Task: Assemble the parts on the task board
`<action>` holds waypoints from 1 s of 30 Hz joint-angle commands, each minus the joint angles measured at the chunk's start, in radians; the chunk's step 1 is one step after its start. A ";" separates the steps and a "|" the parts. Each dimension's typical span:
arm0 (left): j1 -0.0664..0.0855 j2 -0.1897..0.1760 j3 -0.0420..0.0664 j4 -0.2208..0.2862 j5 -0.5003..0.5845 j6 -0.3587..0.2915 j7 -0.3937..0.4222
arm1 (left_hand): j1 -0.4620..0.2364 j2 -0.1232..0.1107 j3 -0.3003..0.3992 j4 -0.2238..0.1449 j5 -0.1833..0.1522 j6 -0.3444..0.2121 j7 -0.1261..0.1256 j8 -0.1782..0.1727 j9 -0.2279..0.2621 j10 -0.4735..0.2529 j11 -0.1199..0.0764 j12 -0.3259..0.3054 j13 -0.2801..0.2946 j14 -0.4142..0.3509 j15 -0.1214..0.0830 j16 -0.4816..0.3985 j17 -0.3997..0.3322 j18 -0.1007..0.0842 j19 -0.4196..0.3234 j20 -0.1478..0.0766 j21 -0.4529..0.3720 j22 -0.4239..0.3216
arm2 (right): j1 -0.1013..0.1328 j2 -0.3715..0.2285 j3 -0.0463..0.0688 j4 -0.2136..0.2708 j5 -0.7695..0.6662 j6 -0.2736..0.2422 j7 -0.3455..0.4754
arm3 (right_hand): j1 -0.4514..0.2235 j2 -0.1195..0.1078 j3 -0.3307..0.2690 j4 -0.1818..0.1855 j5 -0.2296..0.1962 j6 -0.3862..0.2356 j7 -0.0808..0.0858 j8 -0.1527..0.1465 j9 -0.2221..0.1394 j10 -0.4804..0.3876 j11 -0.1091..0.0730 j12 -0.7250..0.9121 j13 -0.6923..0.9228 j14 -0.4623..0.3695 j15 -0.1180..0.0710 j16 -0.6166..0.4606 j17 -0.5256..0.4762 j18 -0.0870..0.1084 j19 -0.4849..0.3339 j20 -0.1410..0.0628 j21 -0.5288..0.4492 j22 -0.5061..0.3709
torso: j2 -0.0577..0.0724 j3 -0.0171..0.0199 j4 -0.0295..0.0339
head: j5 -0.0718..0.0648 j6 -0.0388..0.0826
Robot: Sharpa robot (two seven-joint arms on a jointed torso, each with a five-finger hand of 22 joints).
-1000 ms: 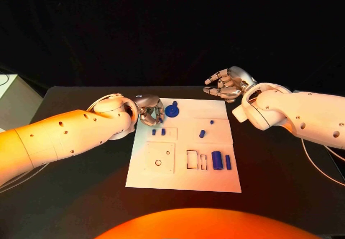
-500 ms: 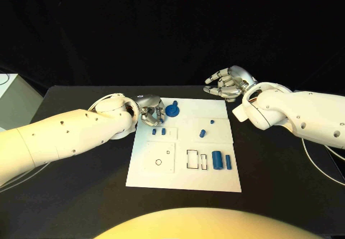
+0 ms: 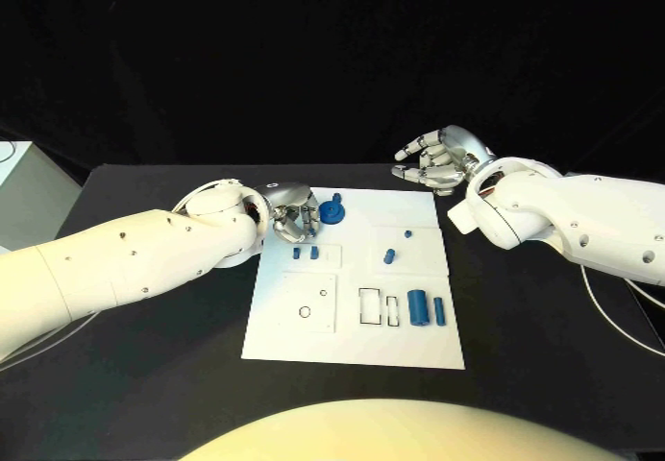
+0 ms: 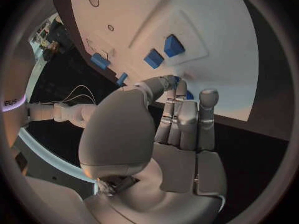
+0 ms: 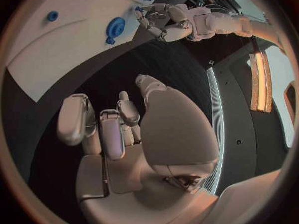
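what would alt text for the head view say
A white task board lies on a black table with small blue parts on it. The left hand is beside a round blue part; the right hand is off its far corner, empty.

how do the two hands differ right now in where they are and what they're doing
The left hand sits over the task board's far left corner, fingers curled beside the round blue part; the right hand hangs off the board, beyond its far right corner, over the black table. The left holds a small blue part; the right looks to hold nothing.

Bare task board (image 3: pixel 360 341) near edge
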 commanded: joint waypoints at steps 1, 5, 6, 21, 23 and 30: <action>-0.003 0.001 -0.004 0.003 -0.014 0.041 -0.009 | -0.008 0.004 -0.006 -0.004 0.002 0.012 -0.001 -0.002 0.002 0.012 -0.003 -0.005 0.005 0.002 -0.002 0.004 0.004 -0.019 0.004 0.001 0.007 0.004 | 0.000 0.000 0.000 0.001 -0.004 0.009 0.012 | -0.005 -0.001 0.004 0.000 0.006 -0.005 0.001 0.001 -0.001 -0.001 0.001 -0.003 -0.001 0.042 0.000 -0.003 0.077 0.008 -0.005 -0.002 -0.002 0.032 | 0.000 -0.0006 0.0000 | 0.000 -0.002; -0.003 -0.001 -0.005 0.006 -0.021 0.047 -0.014 | -0.008 0.005 -0.009 -0.007 0.002 0.018 -0.004 -0.002 0.004 0.019 -0.006 -0.004 0.009 0.004 -0.004 0.007 0.011 -0.019 0.005 0.000 0.009 0.006 | 0.000 -0.001 0.000 0.001 -0.004 0.009 0.012 | -0.005 -0.001 0.004 0.000 0.006 -0.005 0.001 0.001 -0.001 -0.001 0.001 -0.003 -0.001 0.042 0.000 -0.003 0.077 0.008 -0.005 -0.002 -0.002 0.032 | -0.001 -0.0004 0.0008 | 0.000 -0.003; -0.003 -0.002 -0.005 0.007 -0.022 0.047 -0.015 | -0.008 0.005 -0.010 -0.008 0.002 0.019 -0.004 -0.003 0.004 0.020 -0.006 -0.004 0.010 0.005 -0.005 0.008 0.013 -0.019 0.006 0.000 0.009 0.007 | 0.000 -0.001 0.000 0.001 -0.004 0.009 0.012 | -0.005 -0.001 0.004 0.000 0.006 -0.005 0.001 0.001 -0.001 -0.001 0.001 -0.003 -0.001 0.042 0.000 -0.003 0.077 0.008 -0.005 -0.002 -0.002 0.032 | -0.001 -0.0004 0.0011 | -0.001 -0.003; -0.004 -0.011 -0.006 0.016 -0.029 0.000 -0.016 | -0.005 0.009 -0.011 -0.012 0.004 0.026 -0.005 -0.003 0.006 0.027 -0.008 -0.002 0.015 0.009 -0.007 0.013 0.021 -0.021 0.013 -0.002 0.015 0.016 | -0.001 -0.002 0.000 0.001 -0.004 0.008 0.013 | -0.005 -0.001 0.004 0.000 0.006 -0.005 0.001 0.001 -0.001 -0.001 0.001 -0.003 -0.001 0.042 0.000 -0.003 0.077 0.008 -0.005 -0.002 -0.002 0.032 | 0.000 -0.0012 -0.0002 | 0.000 -0.002; -0.004 -0.012 -0.006 0.016 -0.029 -0.004 -0.016 | -0.004 0.010 -0.011 -0.012 0.005 0.027 -0.005 -0.002 0.007 0.028 -0.008 -0.002 0.016 0.010 -0.007 0.013 0.023 -0.022 0.014 -0.002 0.016 0.018 | -0.001 -0.002 0.000 0.001 -0.004 0.008 0.013 | -0.005 -0.001 0.004 0.000 0.006 -0.005 0.001 0.001 -0.001 -0.001 0.001 -0.003 -0.001 0.042 0.000 -0.003 0.077 0.008 -0.005 -0.002 -0.002 0.032 | 0.000 -0.0008 0.0002 | 0.000 -0.002; -0.004 -0.011 -0.006 0.012 -0.029 -0.011 -0.021 | -0.004 0.010 -0.011 -0.012 0.005 0.027 -0.005 -0.002 0.007 0.028 -0.008 -0.002 0.016 0.010 -0.007 0.013 0.023 -0.022 0.014 -0.002 0.016 0.018 | -0.001 -0.002 0.000 0.001 -0.004 0.007 0.014 | -0.005 -0.001 0.004 0.000 0.006 -0.005 0.001 0.001 -0.001 -0.001 0.001 -0.003 -0.001 0.042 0.000 -0.003 0.077 0.008 -0.005 -0.002 -0.002 0.032 | 0.000 -0.0002 0.0009 | -0.001 -0.002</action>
